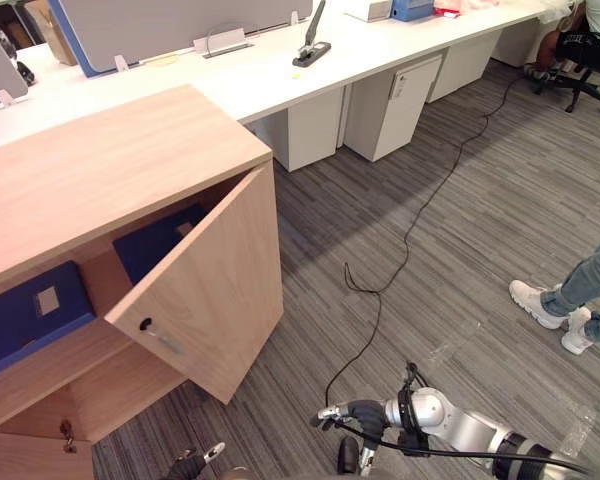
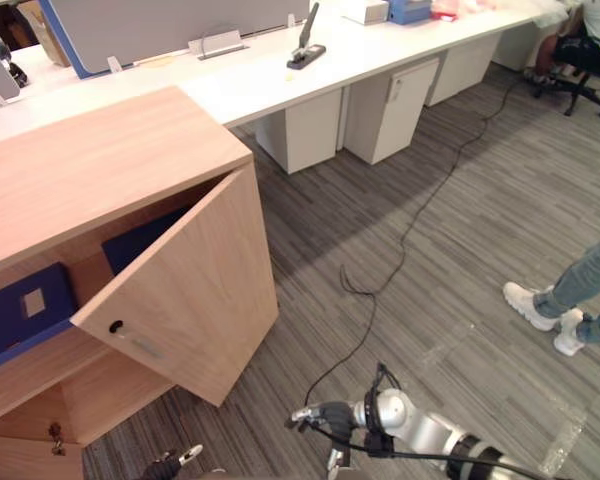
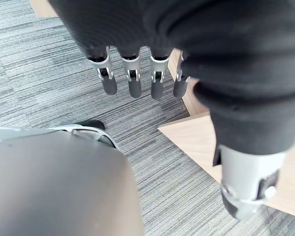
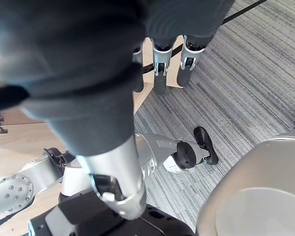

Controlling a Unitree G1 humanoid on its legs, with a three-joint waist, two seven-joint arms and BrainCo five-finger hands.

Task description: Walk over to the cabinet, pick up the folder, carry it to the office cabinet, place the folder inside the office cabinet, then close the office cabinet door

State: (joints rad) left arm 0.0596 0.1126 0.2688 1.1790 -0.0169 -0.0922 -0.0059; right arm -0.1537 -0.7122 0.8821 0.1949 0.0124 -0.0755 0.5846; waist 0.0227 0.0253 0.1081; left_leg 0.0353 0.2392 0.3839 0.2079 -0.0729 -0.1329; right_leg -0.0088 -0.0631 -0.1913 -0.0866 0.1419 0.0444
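The folder (image 1: pixel 30 315) lay inside the cabinet (image 1: pixel 100 170), on the upper shelf (image 1: pixel 50 372) at its left side, blue with a small pale label on its face. I could see only part of it: its left end was cut off by the edge of my head views, and its top ran under the cabinet's top. A second folder (image 1: pixel 155 240), also blue, sat further right on the same level, and the door (image 1: pixel 215 300) covered its lower right part, so I could not tell how it rested. The door stood about half open, swung out toward me, with a small dark handle (image 1: pixel 146 325) near its free edge. The compartment below the shelf looked empty.

Neither hand touched anything except a black cable that lay against my right hand. My left hand (image 3: pixel 133 83) hung over the carpet (image 3: pixel 49 73) with its fingers straight and apart, holding nothing; in the head views it barely showed at the bottom edge. My right hand (image 4: pixel 160 78) was likewise loose and empty, fingers pointing at the carpet near the cabinet's corner, well apart from the door.

Behind the cabinet ran a long white desk (image 1: pixel 280 75). At the right a person (image 1: pixel 590 280) stood on the carpet, visible only from the shins to white shoes (image 1: pixel 540 302).
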